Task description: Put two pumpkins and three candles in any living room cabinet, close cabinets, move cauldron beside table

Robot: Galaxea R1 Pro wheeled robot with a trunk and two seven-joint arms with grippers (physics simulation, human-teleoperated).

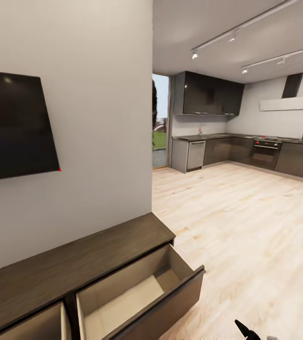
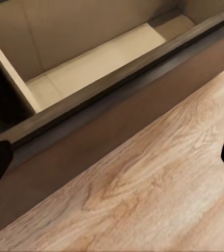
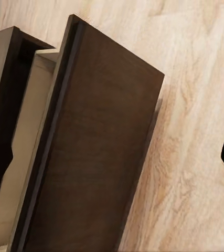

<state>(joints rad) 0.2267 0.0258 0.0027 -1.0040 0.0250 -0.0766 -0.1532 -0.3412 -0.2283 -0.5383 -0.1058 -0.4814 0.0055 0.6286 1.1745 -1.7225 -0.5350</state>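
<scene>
Here | cabinet (image 1: 75, 264) drawer (image 1: 142, 293) open | no readable writing | left tool (image 2: 112, 157) spread

I am viewing the cabinet (image 1: 71, 264): a long, low dark-brown wooden unit standing against the wall. Its end drawer (image 1: 142, 295) is standing pulled out, exposing an empty pale beige interior (image 2: 98, 60).
</scene>
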